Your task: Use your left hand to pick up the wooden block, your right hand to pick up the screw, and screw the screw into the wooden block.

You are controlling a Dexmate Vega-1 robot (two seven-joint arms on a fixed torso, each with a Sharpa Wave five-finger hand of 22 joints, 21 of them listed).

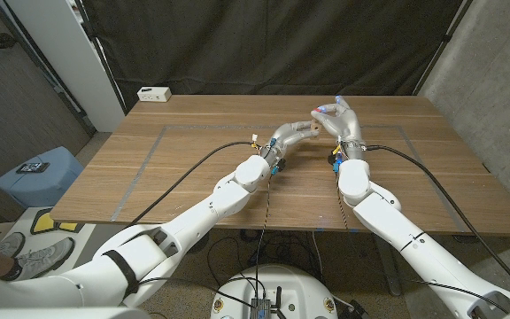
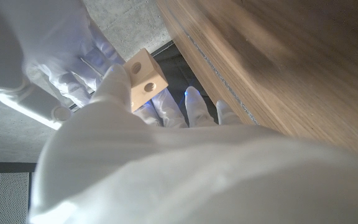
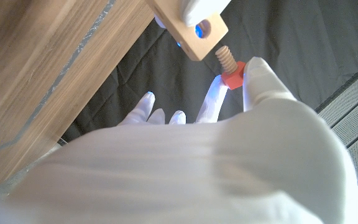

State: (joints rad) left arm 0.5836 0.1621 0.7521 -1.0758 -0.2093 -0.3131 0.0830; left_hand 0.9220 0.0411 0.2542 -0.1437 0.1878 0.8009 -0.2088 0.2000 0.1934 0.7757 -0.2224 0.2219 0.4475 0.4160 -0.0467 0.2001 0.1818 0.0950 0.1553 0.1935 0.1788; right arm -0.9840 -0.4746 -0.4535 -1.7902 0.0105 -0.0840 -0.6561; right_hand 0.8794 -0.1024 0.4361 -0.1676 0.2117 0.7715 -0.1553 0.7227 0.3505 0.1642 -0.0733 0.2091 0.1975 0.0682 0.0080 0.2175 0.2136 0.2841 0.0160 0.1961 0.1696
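My left hand holds the pale wooden block in the air over the table's far middle. In the left wrist view the wooden block shows two round holes, and my left hand grips it from below. My right hand pinches the screw right next to the block. In the right wrist view the screw has a red hex head and a tan thread. Its tip nearly touches the corner of the wooden block, beside a hole, with my right hand behind it.
The wooden table carries grey tape lines. A small white box sits at its far left corner. Black cables run along both arms. A blue stool stands on the floor to the left.
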